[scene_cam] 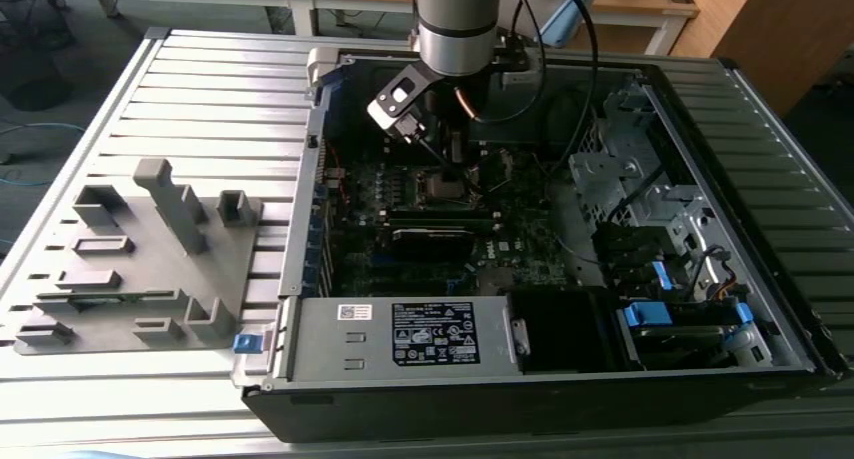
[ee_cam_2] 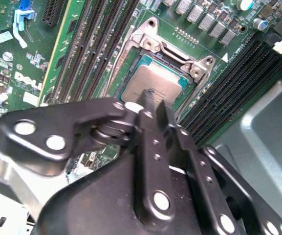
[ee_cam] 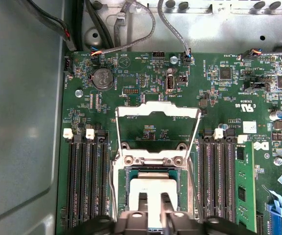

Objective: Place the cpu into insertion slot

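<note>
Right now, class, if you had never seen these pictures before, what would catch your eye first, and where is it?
First the arm's gripper, reaching down into the open computer case over the motherboard. In both wrist views its fingertips sit at the silver-grey cpu, which lies within the insertion slot with the metal frame swung up. At the exterior view's left a grey plastic block lies on the slatted table.

The arm [scene_cam: 457,19] reaches steeply down, its gripper [ee_cam_2: 149,104] with jaws drawn near together
</note>
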Available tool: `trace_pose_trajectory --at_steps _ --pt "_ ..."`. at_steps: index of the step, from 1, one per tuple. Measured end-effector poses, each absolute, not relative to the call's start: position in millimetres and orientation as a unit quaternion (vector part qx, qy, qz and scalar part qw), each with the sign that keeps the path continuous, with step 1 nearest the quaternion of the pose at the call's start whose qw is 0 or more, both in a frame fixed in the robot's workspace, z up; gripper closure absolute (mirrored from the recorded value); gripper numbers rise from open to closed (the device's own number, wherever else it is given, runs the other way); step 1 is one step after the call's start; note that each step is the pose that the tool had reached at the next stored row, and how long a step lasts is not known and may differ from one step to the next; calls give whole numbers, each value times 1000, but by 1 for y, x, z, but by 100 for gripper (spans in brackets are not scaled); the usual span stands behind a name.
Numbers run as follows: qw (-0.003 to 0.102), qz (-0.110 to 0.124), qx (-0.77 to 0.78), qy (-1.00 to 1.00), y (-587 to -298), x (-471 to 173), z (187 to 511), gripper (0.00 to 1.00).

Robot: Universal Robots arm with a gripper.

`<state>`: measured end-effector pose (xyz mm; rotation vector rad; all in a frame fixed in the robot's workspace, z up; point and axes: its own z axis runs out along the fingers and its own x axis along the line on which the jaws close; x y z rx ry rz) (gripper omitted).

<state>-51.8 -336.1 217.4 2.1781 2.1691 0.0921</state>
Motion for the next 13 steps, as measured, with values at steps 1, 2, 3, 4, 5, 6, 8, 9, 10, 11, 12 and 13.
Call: trace_pose_trajectory --at_steps 1,2,3,4,5,6,8,9,10,11,12,13 --pt "33 30 708 705 -336 -52 217 76" --pt "33 30 708 705 -336 -52 217 82" --pt "33 30 708 705 -336 -52 217 88" --pt "33 30 708 705 -336 -52 217 88" --pt "33 30 708 705 -336 -52 217 89" --pt "33 30 708 705 -336 -52 217 89" --pt "33 30 708 705 -336 -52 217 89" --pt "33 30 708 705 -336 -52 217 89" --pt "33 30 708 705 -336 -52 217 89" --pt "33 30 708 705 -336 -52 217 89" --pt "33 30 708 705 -336 -52 217 89" --pt "33 30 708 705 -336 -52 217 89"
